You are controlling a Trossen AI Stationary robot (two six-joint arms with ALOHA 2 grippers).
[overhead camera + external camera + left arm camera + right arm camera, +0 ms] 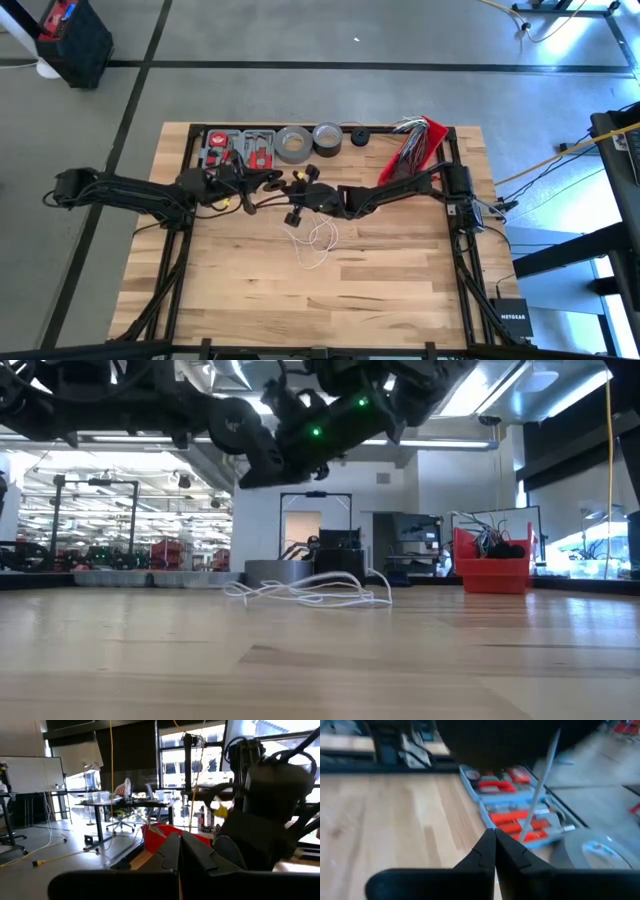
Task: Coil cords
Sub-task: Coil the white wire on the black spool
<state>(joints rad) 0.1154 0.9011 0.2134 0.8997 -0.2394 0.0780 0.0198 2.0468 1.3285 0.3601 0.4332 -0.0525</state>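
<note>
The thin white cord (315, 243) lies in loose loops on the wooden table (400, 280), near its middle; the low view shows its pile (310, 592) resting flat. Both grippers hover above the table just beyond the pile, tip to tip. My left gripper (278, 182) is shut, with nothing showing between its fingers (170, 850). My right gripper (298, 190) is shut too. In the right wrist view a straight pale strand (540, 785) runs from the dark left arm down past the right gripper (494, 831). My left gripper: the strand's upper end is hidden behind the left arm's dark bulk, so I cannot tell whether it holds the cord. My right gripper: the strand meets the outer edge of one finger (522, 851), away from the tips; whether it touches cannot be told.
Along the far edge stand a grey case of red tools (238, 148), two grey tape rolls (293, 144) (327, 135) and a red bin of wires (420, 145). The case (520, 805) lies just beyond my left gripper. The near half of the table is bare wood.
</note>
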